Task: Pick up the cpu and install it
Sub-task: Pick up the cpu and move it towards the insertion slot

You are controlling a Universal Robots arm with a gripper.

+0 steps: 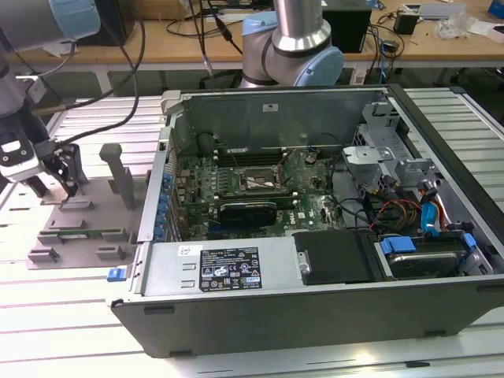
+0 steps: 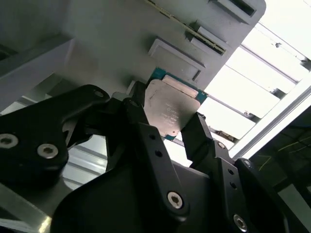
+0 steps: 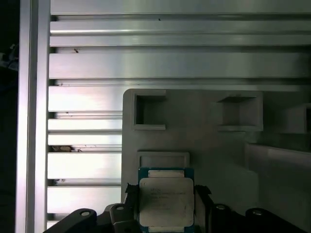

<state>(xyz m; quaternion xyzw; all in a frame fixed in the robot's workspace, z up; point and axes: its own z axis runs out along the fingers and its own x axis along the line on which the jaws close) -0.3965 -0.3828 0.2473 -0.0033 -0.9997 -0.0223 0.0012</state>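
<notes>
Now the pincer [image 2: 169,116] pinches the cpu [image 2: 172,108] over the grey fixture [image 3: 204,141] — open computer case [image 1: 315,315] well apart.

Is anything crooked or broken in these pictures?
Nothing stands out. The cpu sits straight in the tool at the grey fixture, with no bend or chip showing. The computer case lies open, its cables inside, and nothing is spilled.

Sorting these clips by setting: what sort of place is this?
Probably a robotics lab or workshop: an opened computer case lies on a slatted metal table, a robot arm stands behind it, and a cluttered wooden bench runs along the back. The claw grips a chip.
</notes>
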